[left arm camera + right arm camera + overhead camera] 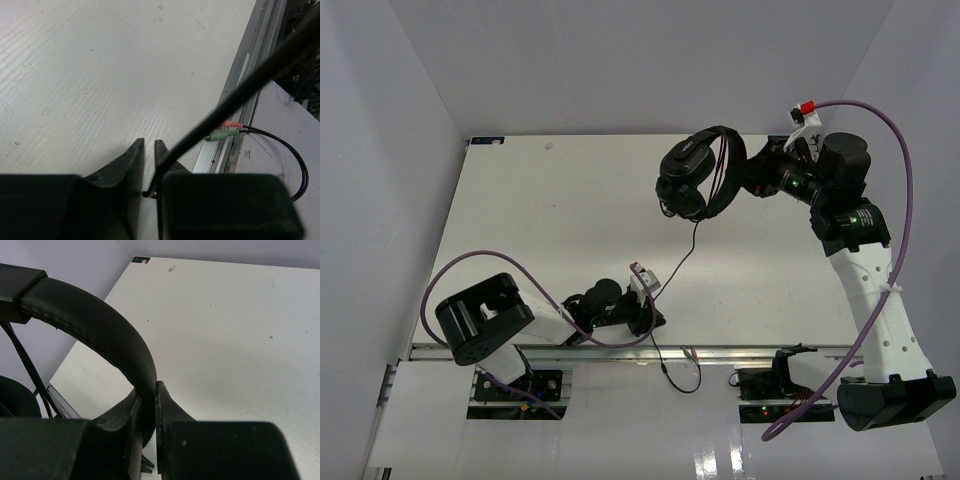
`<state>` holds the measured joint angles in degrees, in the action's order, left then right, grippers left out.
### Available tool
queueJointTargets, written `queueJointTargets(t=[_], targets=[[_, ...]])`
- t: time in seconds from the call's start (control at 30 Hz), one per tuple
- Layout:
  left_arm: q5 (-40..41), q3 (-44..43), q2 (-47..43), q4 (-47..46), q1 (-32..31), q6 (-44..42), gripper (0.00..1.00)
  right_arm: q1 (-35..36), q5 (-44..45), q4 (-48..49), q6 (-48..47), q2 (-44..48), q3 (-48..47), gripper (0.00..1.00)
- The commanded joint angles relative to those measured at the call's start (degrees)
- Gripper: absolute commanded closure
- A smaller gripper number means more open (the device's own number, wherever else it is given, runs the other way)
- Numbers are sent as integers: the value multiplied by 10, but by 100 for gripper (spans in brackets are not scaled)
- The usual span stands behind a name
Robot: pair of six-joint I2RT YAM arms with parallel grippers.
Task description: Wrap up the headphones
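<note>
Black padded leather fills the right wrist view: the right claw (149,395) is closed to a narrow slit on the headband (100,325), holding the headphones (700,175) up over the far right part of the counter (560,220), earcups hanging to the left of the grip. The thin cable (685,250) drops from them toward the near edge, where the left claw (149,150) is nearly shut and pinches it close to the fingertips. Past that pinch the slack loops over the metal rail (245,75), with the pink and green plugs (227,129) lying against it. The main risk is likely the cable itself: it is thin and held near the tips, so a pull at a bad angle could slide it free and loosen the winding. The plugs could also catch on the rail as slack is drawn in, jerking the line. Too much tension might twist the headband in the right claw's narrow grip and tip the earcups.
</note>
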<state>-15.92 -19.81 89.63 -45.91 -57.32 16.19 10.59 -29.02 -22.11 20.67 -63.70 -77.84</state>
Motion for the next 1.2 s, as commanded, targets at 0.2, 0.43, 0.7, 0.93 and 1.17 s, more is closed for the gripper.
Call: queueJointTargets(t=[0.2, 0.43, 0.7, 0.93, 1.17], targets=[[-4, -6, -69, 34, 13, -9, 100, -5, -36, 41, 4, 14, -22, 92], [-88, -89, -163, 245, 140, -69, 100, -5, -181, 67, -59, 32, 7, 92], [-227, -289, -78, 468, 313, -127, 100, -1, -177, -7, -180, 31, -11, 92], [-287, -365, -81, 480, 392, -128, 100, 0, -7, -43, -243, 15, -28, 92], [-336, -412, -84, 489, 442, -138, 100, 0, 104, -6, -262, 7, 6, 92]])
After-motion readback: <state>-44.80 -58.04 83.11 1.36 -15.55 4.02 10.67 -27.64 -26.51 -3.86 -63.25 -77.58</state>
